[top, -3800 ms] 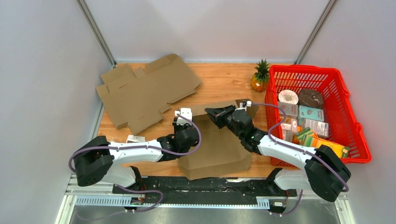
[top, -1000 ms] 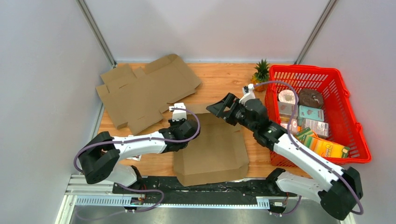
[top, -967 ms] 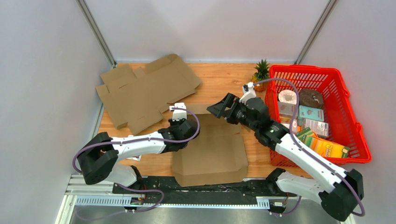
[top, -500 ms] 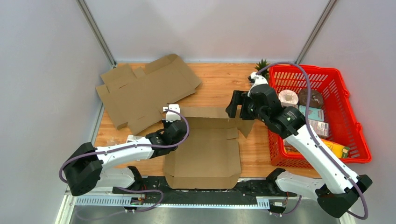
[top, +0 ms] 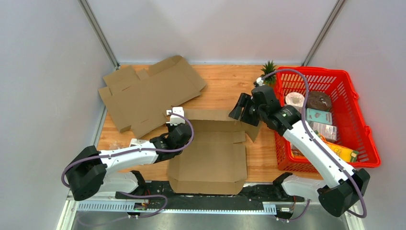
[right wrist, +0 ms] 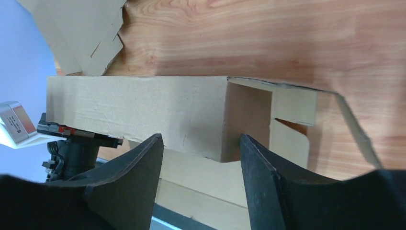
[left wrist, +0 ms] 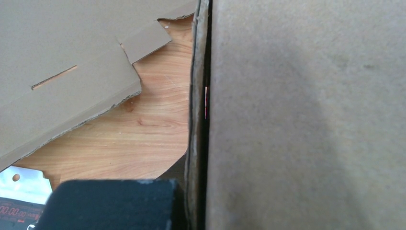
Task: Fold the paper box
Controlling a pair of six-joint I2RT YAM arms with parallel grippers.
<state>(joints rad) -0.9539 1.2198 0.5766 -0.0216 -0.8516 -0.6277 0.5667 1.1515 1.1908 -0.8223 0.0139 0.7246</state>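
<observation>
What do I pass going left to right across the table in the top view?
Flat cardboard sheet → half-folded box → pineapple → red basket.

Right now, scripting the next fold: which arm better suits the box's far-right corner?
Probably right: the right tool hangs open over that corner; left tool is clamped on the left wall.
</observation>
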